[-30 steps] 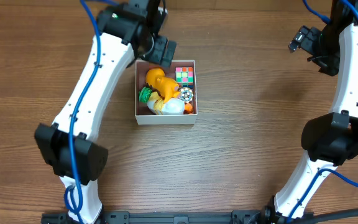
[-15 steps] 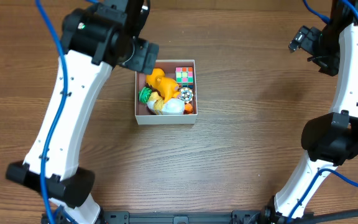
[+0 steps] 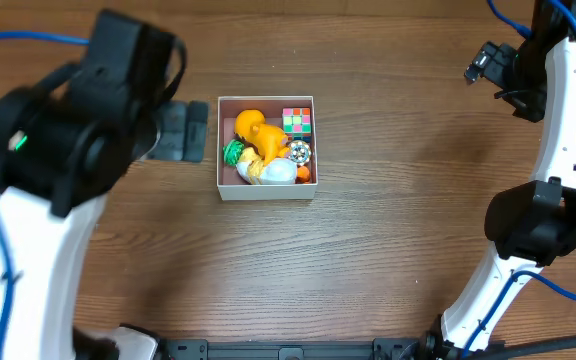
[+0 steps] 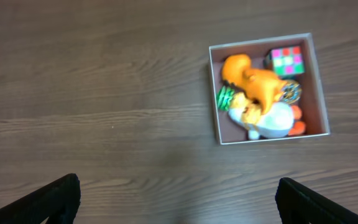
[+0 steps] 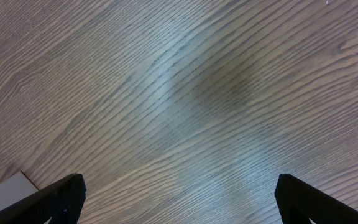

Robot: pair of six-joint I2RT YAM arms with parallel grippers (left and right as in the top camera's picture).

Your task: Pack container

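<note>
Nearest the robot's side of the wooden table [image 3: 368, 280], two white arms are rising, one on the left and one on the right. The left arm is showing large and blurred in the overhead view.

Further in, one container [image 3: 266, 193] is sitting flat near the middle of the table, and six toys are lying in it. At its near wall, one white rounded toy [image 3: 278, 172] with a yellow patch is lying beside one small orange piece [image 3: 306, 175]. Behind them, one green piece [image 3: 231, 152] is lying at the left wall and one round patterned ring [image 3: 299, 152] towards the right. At the far wall, one orange animal figure [image 3: 252, 128] is lying next to one colour cube [image 3: 297, 121] in the far right corner.

The left gripper [image 3: 186, 130] is hanging over bare wood to the left of the container, and its two fingers are standing wide apart around nothing. In its wrist view the container [image 4: 272, 138] is lying off to the upper right, clear of both fingers [image 4: 55, 199].

Farthest away, the right gripper [image 3: 480, 65] is hanging well apart from the container. Its two fingers [image 5: 61, 196] are also standing wide apart, with only wood grain between them.
</note>
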